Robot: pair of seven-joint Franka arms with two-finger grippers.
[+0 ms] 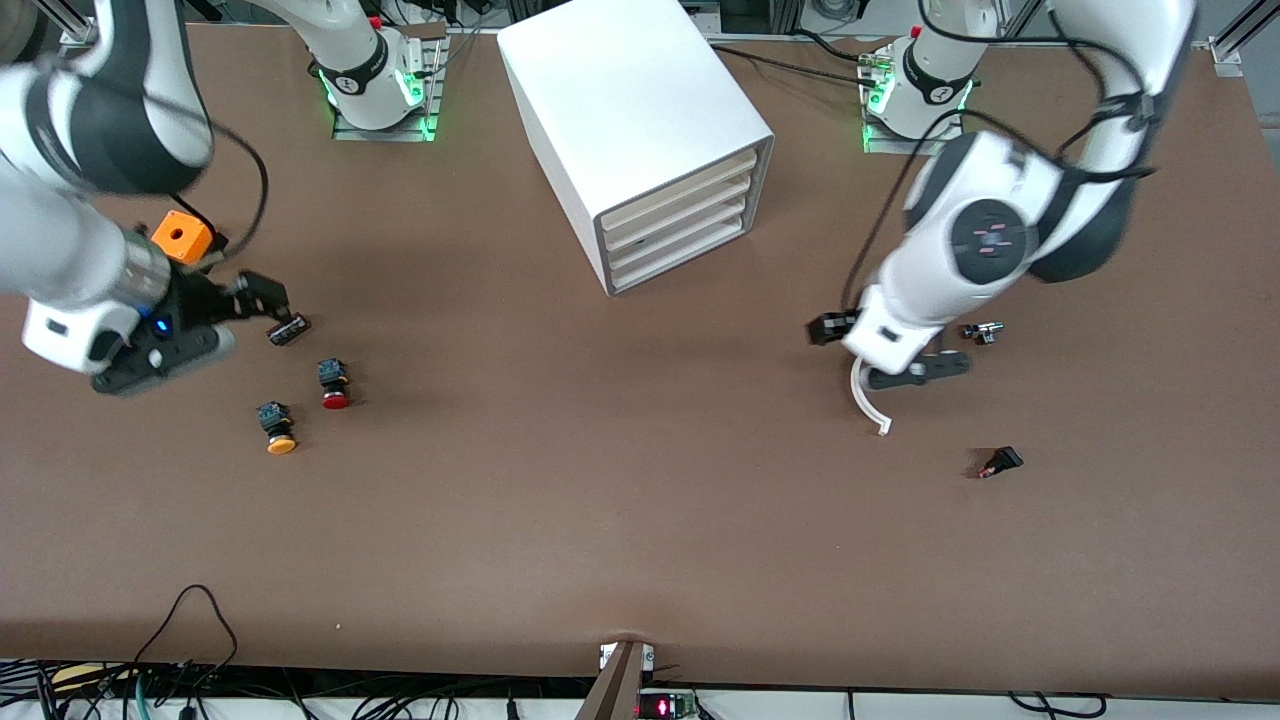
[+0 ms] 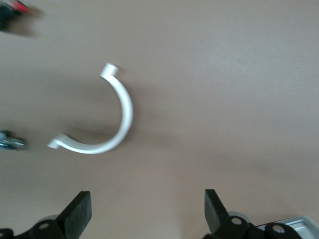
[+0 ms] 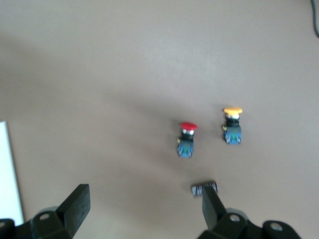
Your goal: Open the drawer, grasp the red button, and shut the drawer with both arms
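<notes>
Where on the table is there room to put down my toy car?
The wide bare stretch of table in front of the cabinet is free. It is crowded at the right arm's end, around the red button, yellow button and orange cube, and by the white curved piece at the left arm's end.

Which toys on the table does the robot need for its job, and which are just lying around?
For the job:
- drawer, in the white cabinet
- red button

Just lying about:
- yellow button
- orange cube
- white curved piece
- small black part
- small metal part
</notes>
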